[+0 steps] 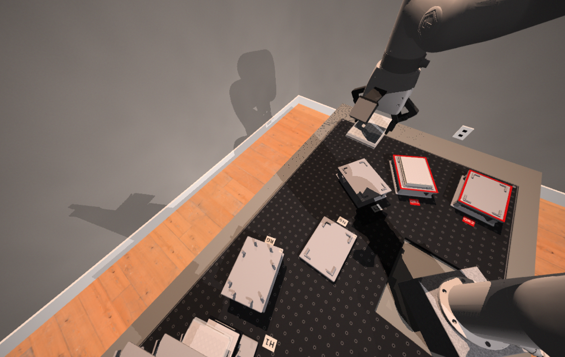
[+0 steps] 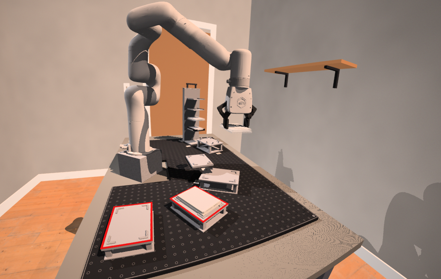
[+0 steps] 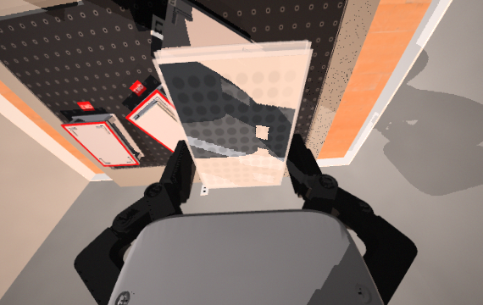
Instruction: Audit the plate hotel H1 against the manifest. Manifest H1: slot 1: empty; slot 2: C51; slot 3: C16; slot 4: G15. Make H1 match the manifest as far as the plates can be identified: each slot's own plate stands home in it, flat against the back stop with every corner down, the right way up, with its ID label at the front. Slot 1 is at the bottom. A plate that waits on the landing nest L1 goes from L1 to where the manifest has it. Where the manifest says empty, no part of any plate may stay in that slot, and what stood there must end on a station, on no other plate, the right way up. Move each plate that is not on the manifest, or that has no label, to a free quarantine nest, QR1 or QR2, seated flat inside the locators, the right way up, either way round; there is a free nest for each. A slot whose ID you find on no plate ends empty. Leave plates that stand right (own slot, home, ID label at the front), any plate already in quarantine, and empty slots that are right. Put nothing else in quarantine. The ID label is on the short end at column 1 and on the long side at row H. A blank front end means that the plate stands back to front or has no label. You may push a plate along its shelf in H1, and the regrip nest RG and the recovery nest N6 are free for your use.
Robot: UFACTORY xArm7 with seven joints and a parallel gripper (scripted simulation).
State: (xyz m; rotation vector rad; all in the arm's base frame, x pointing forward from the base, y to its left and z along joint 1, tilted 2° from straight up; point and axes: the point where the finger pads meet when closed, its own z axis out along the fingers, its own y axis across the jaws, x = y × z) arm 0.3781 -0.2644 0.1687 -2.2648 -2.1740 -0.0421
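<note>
My gripper (image 2: pixel 237 124) is shut on a pale well plate (image 2: pixel 239 130) across its width and holds it level, high above the table's edge on the wall side. The plate also shows in the top view (image 1: pixel 366 129) and in the wrist view (image 3: pixel 237 114), between the black fingers. I read no label on it. Quarantine nest QR1 carries a plate (image 2: pixel 199 202). Quarantine nest QR2 (image 1: pixel 484 195) is bare, as the exterior view (image 2: pixel 128 225) and the wrist view (image 3: pixel 99 144) show. The hotel H1 (image 2: pixel 192 116) stands at the far end; its slots are too small to read.
The landing nest L1 (image 1: pixel 363 179) stands bare beside QR1. The N6 nest (image 1: pixel 328 248) and the raised RG nest (image 1: pixel 253 272) are bare too. The arm's base block (image 2: pixel 135 166) sits at the table's side. A wall runs close along the table's edge under the gripper.
</note>
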